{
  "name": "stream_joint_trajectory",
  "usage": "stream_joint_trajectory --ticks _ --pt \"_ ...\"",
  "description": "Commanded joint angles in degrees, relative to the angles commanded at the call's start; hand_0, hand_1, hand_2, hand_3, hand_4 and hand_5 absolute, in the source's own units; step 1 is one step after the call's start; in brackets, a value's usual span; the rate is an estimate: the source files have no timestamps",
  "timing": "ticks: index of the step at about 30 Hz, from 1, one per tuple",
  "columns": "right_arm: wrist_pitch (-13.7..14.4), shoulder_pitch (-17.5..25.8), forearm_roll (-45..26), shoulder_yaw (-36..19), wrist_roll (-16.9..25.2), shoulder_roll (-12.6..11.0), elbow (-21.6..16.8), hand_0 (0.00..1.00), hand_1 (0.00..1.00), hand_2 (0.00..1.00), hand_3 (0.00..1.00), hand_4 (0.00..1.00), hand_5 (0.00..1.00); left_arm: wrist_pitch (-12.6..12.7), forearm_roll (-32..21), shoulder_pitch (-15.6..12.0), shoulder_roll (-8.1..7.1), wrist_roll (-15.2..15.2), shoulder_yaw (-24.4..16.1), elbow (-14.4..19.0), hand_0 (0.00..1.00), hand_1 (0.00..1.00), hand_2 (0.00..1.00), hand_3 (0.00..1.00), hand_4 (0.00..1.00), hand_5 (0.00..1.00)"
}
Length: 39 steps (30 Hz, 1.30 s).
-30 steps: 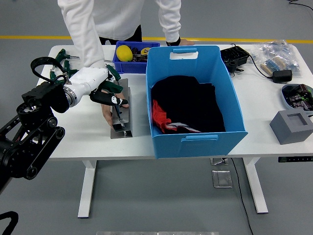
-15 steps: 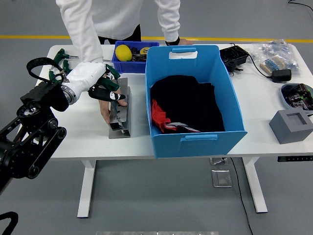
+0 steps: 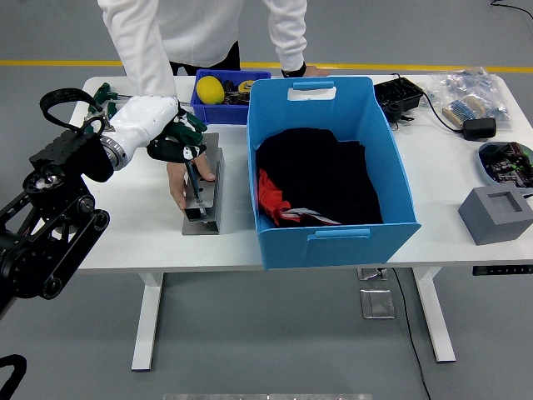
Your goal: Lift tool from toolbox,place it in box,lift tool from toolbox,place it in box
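left hand (image 3: 162, 133) over the far end of the grey metal toolbox (image 3: 203, 193), fingers (image 3: 185, 147) clenched around a green-handled tool (image 3: 196, 171). tool hanging tilted, dark tip down inside the toolbox channel, handle up in the grip. toolbox flat on the white table (image 3: 133, 225), just beside the left wall of the big blue box (image 3: 329, 175). inside the blue box, black cloth (image 3: 325, 179) with a bit of red at its left. person's hand (image 3: 178, 179) gripping the toolbox, holding it steady, white sleeve (image 3: 146, 58) reaching down from the far edge. behind the toolbox, a small blue bin (image 3: 218, 102) with a yellow ball (image 3: 211, 88). more green-handled tools (image 3: 107, 96) at the far left corner. right side of the table: grey block (image 3: 497, 215), black charger (image 3: 480, 127).
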<state>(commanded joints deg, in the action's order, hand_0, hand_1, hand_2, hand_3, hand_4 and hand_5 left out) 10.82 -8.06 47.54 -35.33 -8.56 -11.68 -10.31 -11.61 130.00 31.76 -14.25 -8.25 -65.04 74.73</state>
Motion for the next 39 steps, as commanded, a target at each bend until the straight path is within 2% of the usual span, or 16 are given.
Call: stream_joint_trajectory --ticks 4,11,16,26,34,39 --pt "-0.02 0.0 0.1 -0.11 -0.03 0.01 0.0 0.625 0.617 0.682 0.533 0.787 0.569 -0.73 0.0 0.72 -1.04 -0.48 0.49 0.85 0.204 0.004 0.039 0.11 0.733 0.477" --pt "-0.03 0.04 0.22 -0.37 -0.02 -0.03 0.0 0.626 0.617 0.681 0.533 0.787 0.569 -2.75 0.0 2.49 -3.42 -1.6 1.23 4.24 0.204 0.004 0.04 0.114 0.73 0.474" --pt "-0.02 0.01 0.41 -0.54 -0.05 -0.05 0.0 0.625 0.617 0.681 0.533 0.787 0.569 -3.17 0.0 3.8 -4.58 -1.72 1.58 5.68 0.203 0.005 0.04 0.116 0.72 0.46" --pt "0.03 -0.01 0.66 -0.8 -0.13 0.0 0.0 0.625 0.617 0.681 0.533 0.786 0.569 -4.0 0.0 5.7 -5.19 -2.01 1.04 7.55 0.203 0.005 0.04 0.117 0.712 0.449" --pt "0.03 0.15 0.88 -1.08 -0.26 0.07 0.0 0.626 0.618 0.681 0.532 0.786 0.569 -5.16 0.0 8.84 -6.38 -2.5 2.03 10.54 0.203 0.006 0.042 0.118 0.696 0.432" --pt "0.01 0.29 1.02 -1.14 -0.3 0.09 0.0 0.626 0.618 0.681 0.532 0.786 0.569 -5.19 0.0 10.67 -6.39 -2.45 2.93 12.34 0.203 0.005 0.042 0.12 0.696 0.426"
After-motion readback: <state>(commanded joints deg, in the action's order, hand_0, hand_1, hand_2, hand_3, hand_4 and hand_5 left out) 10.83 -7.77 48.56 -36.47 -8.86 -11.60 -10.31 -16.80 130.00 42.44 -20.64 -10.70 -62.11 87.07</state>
